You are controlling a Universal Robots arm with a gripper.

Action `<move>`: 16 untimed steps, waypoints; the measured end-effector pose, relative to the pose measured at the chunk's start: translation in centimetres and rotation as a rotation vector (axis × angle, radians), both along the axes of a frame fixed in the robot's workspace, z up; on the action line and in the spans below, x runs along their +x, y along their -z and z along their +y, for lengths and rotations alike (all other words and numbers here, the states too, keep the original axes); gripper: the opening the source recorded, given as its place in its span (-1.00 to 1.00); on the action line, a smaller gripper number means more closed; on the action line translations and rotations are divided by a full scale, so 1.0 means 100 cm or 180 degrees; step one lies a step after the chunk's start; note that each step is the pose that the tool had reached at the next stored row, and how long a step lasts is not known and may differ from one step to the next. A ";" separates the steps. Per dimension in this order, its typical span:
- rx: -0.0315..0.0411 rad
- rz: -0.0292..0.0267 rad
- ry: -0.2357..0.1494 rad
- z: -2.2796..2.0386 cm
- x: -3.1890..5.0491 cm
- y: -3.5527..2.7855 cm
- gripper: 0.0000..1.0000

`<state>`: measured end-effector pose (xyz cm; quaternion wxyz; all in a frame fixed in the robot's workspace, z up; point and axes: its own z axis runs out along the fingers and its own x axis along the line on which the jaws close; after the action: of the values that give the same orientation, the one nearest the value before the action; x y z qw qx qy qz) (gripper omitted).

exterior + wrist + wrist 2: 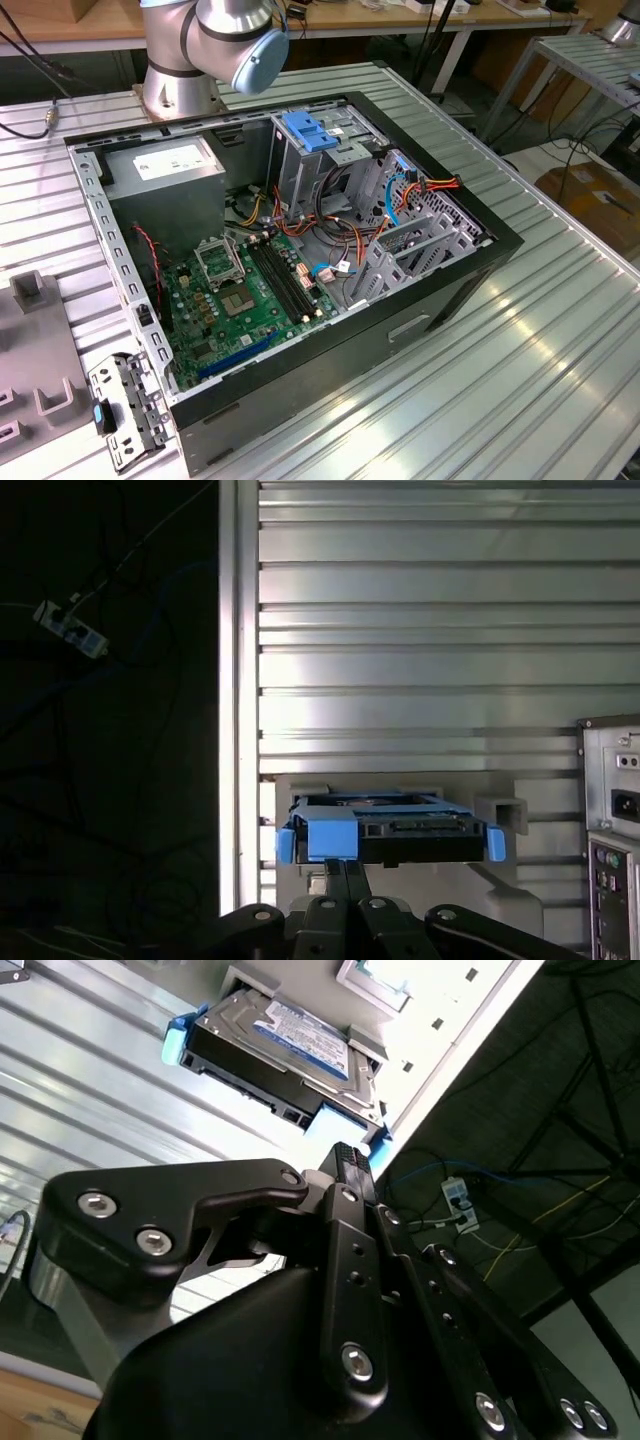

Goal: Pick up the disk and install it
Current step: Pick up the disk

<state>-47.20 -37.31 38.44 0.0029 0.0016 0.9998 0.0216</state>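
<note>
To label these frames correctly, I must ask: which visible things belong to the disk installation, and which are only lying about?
Job: disk, gripper near it, open computer case.
Lying about: power strip on the floor, metal bracket beside the case, cardboard box.

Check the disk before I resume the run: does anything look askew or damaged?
Nothing stands out. The disk stands upright and square in its grey holder, with no visible damage; the gripper is close above it.
</note>
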 end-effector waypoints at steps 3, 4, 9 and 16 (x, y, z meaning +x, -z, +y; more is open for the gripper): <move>0.0000 0.0000 -0.0103 0.0000 0.0000 0.0000 -0.79; 0.0000 0.0000 -0.0131 0.0000 0.0000 0.0000 -0.79; 0.0000 0.0000 -0.0356 0.0000 0.0000 0.0000 -0.79; 0.0000 0.0000 -0.0618 0.0000 0.0000 0.0000 -0.79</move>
<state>-47.20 -37.31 38.44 0.0008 -0.0954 0.9952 0.0218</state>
